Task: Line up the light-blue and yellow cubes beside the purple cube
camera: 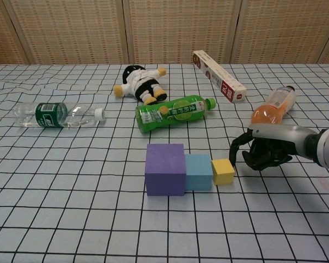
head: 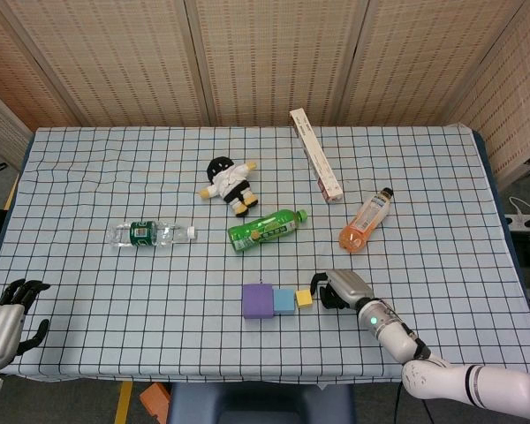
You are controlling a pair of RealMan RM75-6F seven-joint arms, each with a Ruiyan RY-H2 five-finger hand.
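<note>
We've got our right hand (camera: pixel 265 152) curled in on nothing just right of the yellow cube (camera: pixel 223 171), which sits in the row touching the light-blue cube (camera: pixel 198 172) beside the purple cube (camera: pixel 165 169), while our left hand (head: pixel 7 316) hangs spread far off.

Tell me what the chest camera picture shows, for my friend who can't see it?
Three cubes sit in a row on a checked tablecloth: a big purple cube, a light-blue cube and a small yellow cube. The robot's right hand, fingers curled in, hovers just right of the yellow one. Behind lie a green bottle, a clear bottle, an orange bottle, a doll and a long box.
</note>
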